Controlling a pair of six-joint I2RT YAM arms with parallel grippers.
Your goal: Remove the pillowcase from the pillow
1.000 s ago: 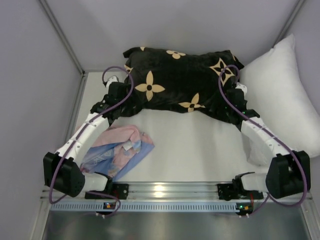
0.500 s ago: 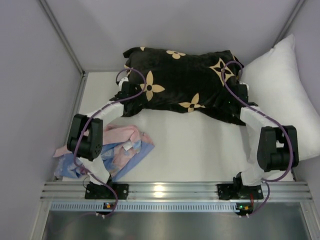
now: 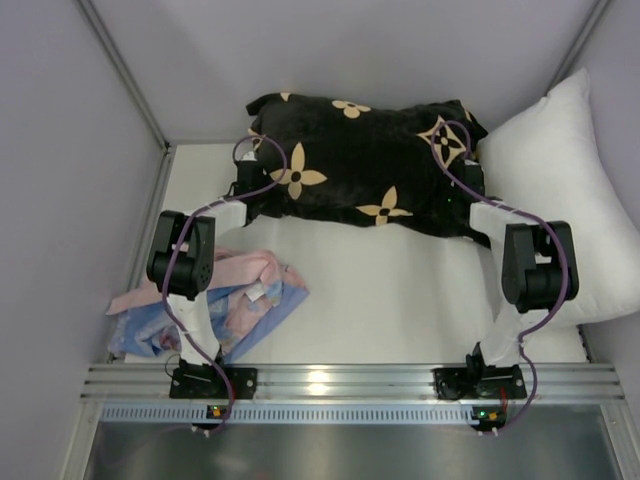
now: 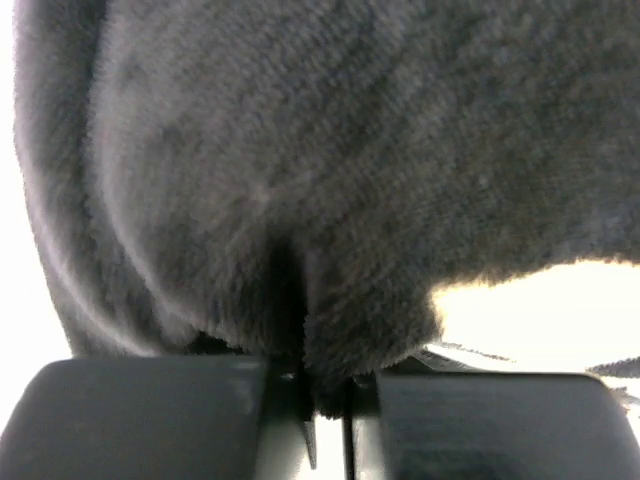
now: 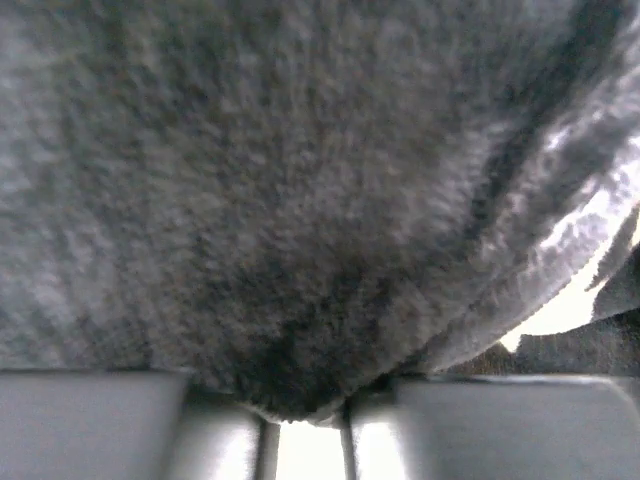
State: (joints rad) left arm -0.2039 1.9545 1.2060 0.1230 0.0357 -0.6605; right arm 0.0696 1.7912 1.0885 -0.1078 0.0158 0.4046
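The black plush pillowcase (image 3: 360, 165) with tan flowers lies stuffed full across the back of the table. The pillow inside it is hidden. My left gripper (image 3: 252, 188) is at the cover's near left edge. In the left wrist view its jaws are shut on a pinch of the black plush (image 4: 350, 180), with the left gripper (image 4: 325, 405) nearly closed. My right gripper (image 3: 464, 192) is at the near right edge. In the right wrist view a fold of pillowcase (image 5: 300, 200) bulges between the right gripper (image 5: 305, 415) and its narrow jaws.
A bare white pillow (image 3: 560, 180) leans against the right wall beside the right arm. A heap of pink and light-blue cloths (image 3: 235, 295) lies at the near left by the left arm. Walls close in the back and sides; a metal rail (image 3: 340, 385) runs along the near edge.
Both arms have come down and pushed their grippers in against the pillowcase's near edge. Both grippers went from open to shut on the black fabric.
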